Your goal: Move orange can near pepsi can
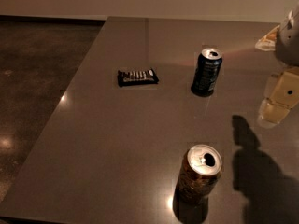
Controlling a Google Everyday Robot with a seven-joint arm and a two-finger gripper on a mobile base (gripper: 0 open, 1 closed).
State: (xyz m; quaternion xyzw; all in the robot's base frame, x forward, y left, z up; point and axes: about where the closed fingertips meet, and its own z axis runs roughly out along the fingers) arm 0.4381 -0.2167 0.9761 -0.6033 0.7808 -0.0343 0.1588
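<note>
The orange can (198,174) stands upright near the table's front edge, with mottled orange-brown sides and a silver top with an open mouth. The pepsi can (206,72) stands upright farther back, dark navy blue with a silver top, well apart from the orange can. My gripper (276,105) hangs at the right edge of the view, above the table, to the right of both cans and touching neither. Its shadow falls on the table right of the orange can.
A dark snack bar wrapper (137,77) lies on the grey table (112,139) left of the pepsi can. The table's left edge drops to a dark floor (32,78). A pale part of my gripper shows at the far right back.
</note>
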